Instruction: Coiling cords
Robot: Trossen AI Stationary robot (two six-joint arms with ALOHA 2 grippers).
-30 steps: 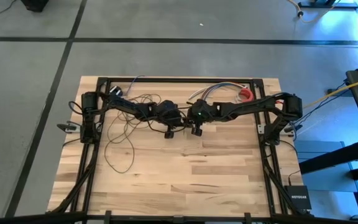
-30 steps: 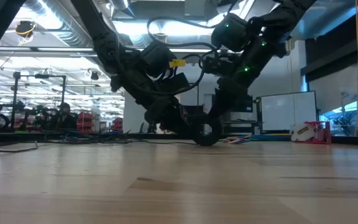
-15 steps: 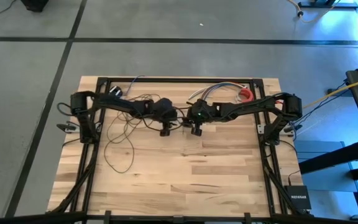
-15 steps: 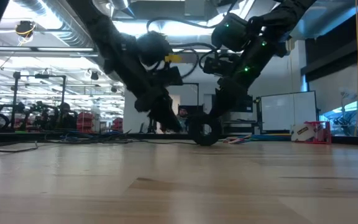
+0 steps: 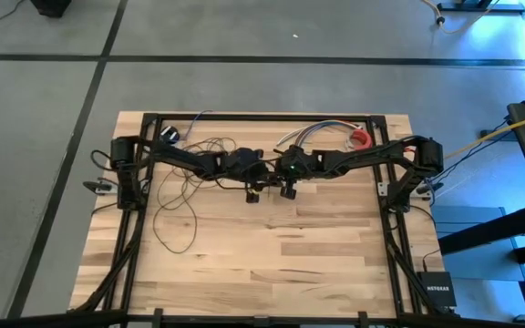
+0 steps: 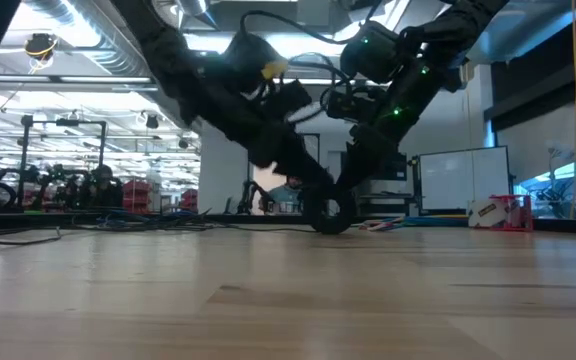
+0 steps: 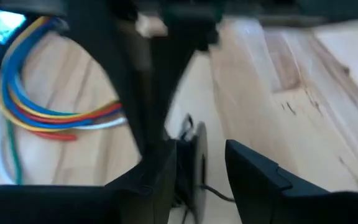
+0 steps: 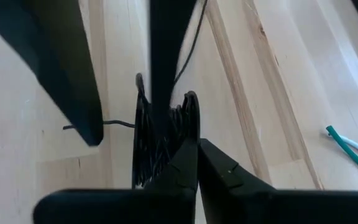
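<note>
The cords are one thin dark wire. Its slack loops [image 5: 179, 205] lie on the wooden table's left half and lead to a small black round puck [image 6: 330, 214] wound with wire. The puck stands on its rim at the table's middle. My right gripper [image 5: 288, 190] is shut at the puck [image 8: 166, 134]. My left gripper [image 5: 254, 194] is open right beside it, a finger on either side of the puck's edge [image 7: 196, 158]. I cannot tell whether the left fingers touch it. My right gripper comes at the puck slanting down from the table's right side. Its shut fingertips [image 8: 191, 158] meet the rim of the puck's near disc [image 8: 192, 121] and hide the exact place of contact. The puck stays upright with its lower rim on the table.
A bundle of multicoloured wires [image 5: 313, 135] lies at the far middle, just behind the grippers, with a red-and-white roll [image 5: 361, 138] to its right. Black frame rails [image 5: 126, 246] run along both table sides. The near half of the table [image 5: 272, 273] is bare wood.
My left hand has risen a little and tipped. It drew back slightly toward the table's left, then came back beside the puck. The right gripper and the puck have kept still.
</note>
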